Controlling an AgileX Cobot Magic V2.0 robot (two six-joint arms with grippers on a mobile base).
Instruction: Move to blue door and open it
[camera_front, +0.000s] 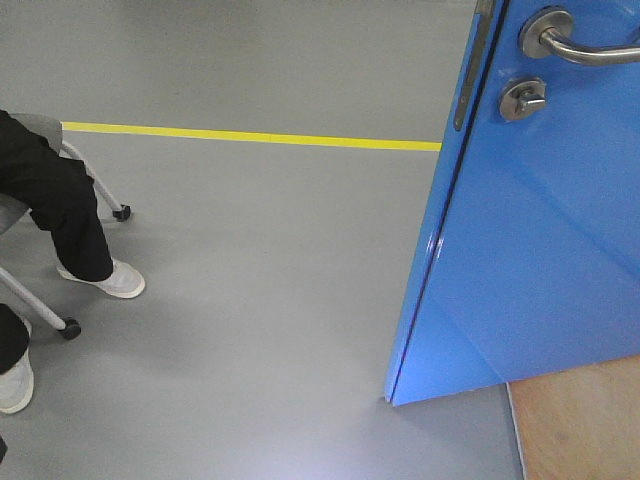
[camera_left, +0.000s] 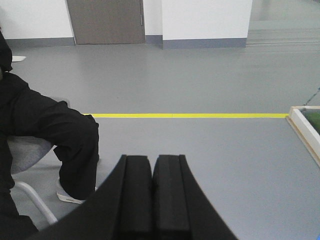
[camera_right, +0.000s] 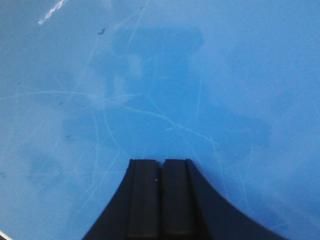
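blue door (camera_front: 540, 230) right, grey floor (camera_front: 270, 300) open beside its edge

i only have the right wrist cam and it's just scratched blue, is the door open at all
Observer: It looks open. In the front view the blue door has its free edge over bare grey floor, with no frame beside it.
Operator: wheres the handle
Observer: The lever handle sits at the front view's top right, with the thumb-turn lock just below it.
Operator: anyone nearby
Observer: Yes, a seated person in black is to the left of the door, on the near side of the yellow floor line.
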